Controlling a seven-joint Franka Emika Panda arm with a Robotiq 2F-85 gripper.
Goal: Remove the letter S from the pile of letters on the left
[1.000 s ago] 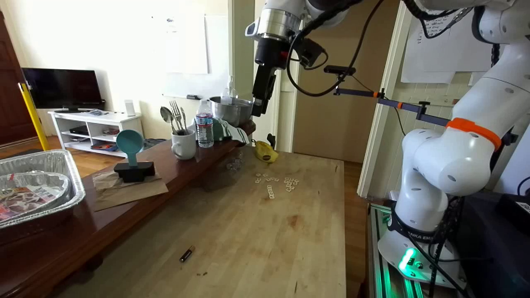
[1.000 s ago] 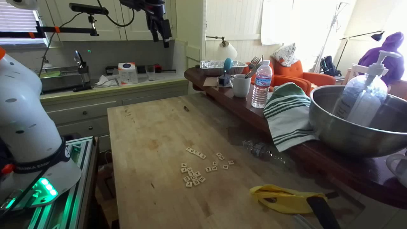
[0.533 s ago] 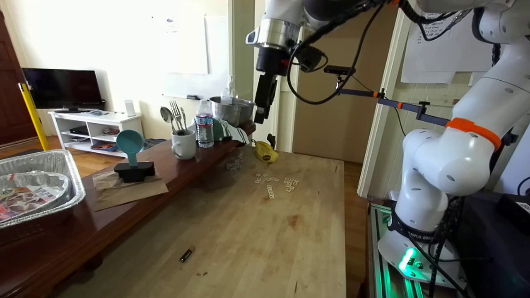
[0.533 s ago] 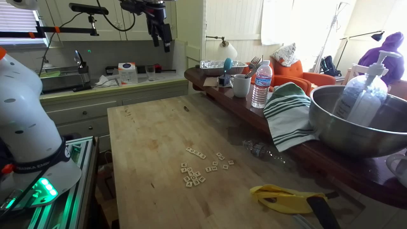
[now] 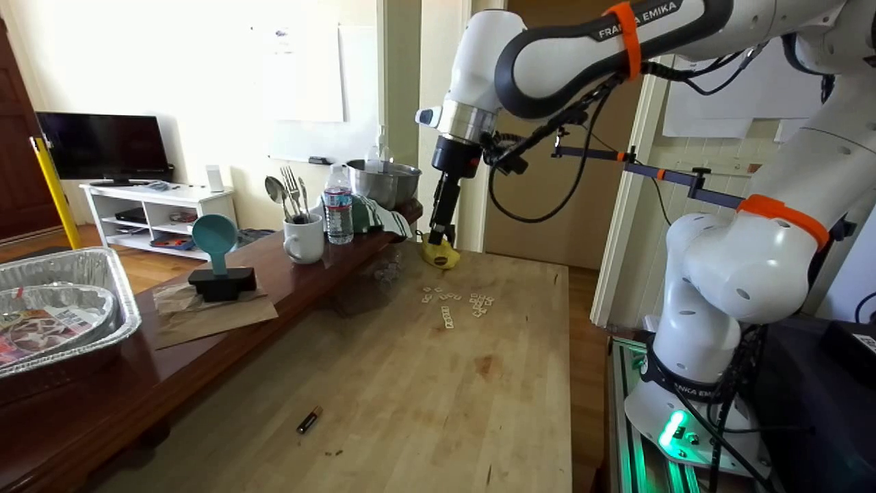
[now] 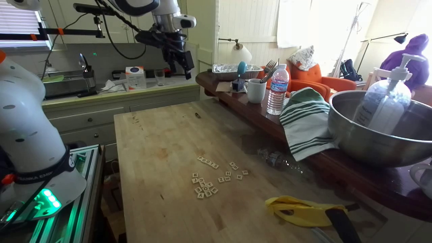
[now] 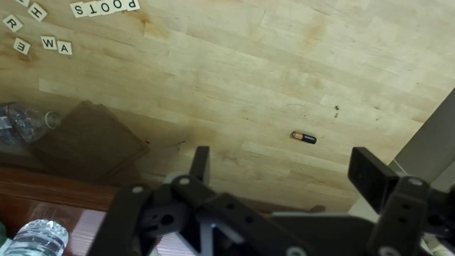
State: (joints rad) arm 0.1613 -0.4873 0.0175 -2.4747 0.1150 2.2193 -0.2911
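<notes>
In an exterior view, a clump of small, square cream letter tiles (image 6: 206, 188) lies near a straight row of matching tiles (image 6: 208, 162) on the pale wooden counter (image 6: 168, 135). In the wrist view, the cream tile marked S (image 7: 79, 9) ends that row at upper left, long axis nearly crosswise; the black two-fingered pincer (image 7: 280, 161), spread and holding nothing, is well right and below, so the reach there likely goes up and left.

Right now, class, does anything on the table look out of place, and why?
A clear bottle lies on its side by the ledge, as if dropped, while the water bottle stands upright. A lone battery lies well away from the letters, seemingly unrelated to them. A brown stain marks the table.
</notes>
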